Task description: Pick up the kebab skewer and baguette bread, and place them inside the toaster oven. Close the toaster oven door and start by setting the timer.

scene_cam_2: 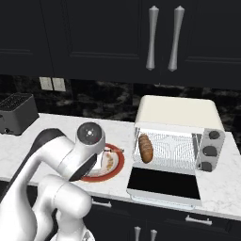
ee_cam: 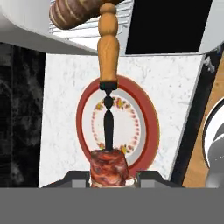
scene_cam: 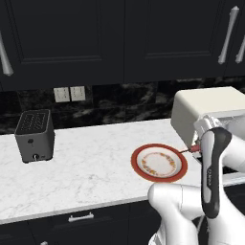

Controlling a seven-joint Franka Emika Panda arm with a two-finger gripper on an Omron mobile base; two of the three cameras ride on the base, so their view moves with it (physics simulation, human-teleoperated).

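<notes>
The kebab skewer (ee_cam: pixel 108 109) sits clamped in the gripper (ee_cam: pixel 108 177) above the plate (ee_cam: pixel 148 127). The right base view shows the baguette bread (scene_cam_2: pixel 146 148) on the toaster oven (scene_cam_2: pixel 176 113) rack, at 3 o'clock from the plate.

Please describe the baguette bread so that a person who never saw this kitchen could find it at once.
Look for the cream-white toaster oven at the right end of the marble counter; its dark door lies folded open. The baguette bread lies on the wire rack inside, at the left. It is a stubby reddish-brown loaf, the rack's one item.
</notes>
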